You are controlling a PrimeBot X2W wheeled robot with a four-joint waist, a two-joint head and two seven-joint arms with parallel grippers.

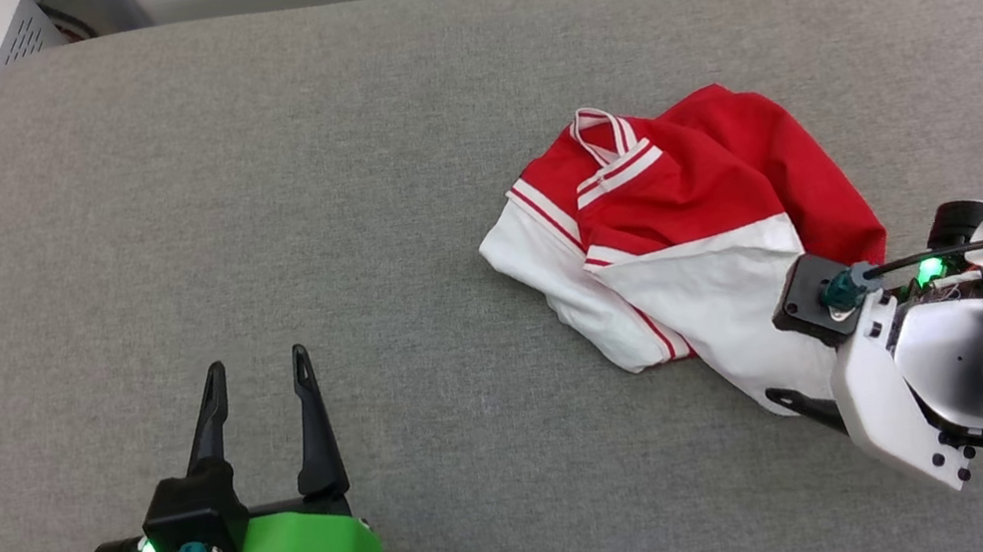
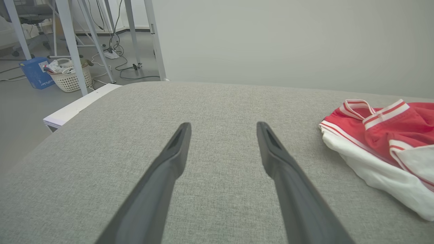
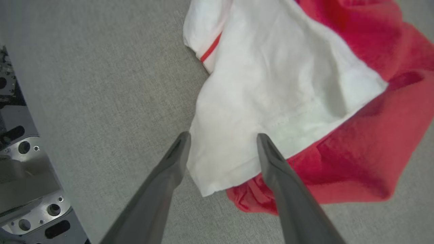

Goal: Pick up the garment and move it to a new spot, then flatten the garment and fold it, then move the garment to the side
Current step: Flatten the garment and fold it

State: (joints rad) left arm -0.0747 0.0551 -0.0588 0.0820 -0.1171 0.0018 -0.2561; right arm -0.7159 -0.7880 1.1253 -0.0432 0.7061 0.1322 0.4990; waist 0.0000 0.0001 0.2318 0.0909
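Garment (image 1: pixel 692 210) lies crumpled beneath spread right tool (image 3: pixel 222 135); left tool (image 1: pixel 256 358), also spread, well apart.

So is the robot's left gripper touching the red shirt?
Apart. The head view shows bare grey cushion between the left gripper and the jersey.

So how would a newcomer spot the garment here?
Look at the wide grey cushioned surface: on its right half, apart from the left tool, lies a crumpled garment. Red body, white sleeves and red-white striped trim set it apart from the plain grey fabric and the dark fingers of the open right tool straddling its white corner.
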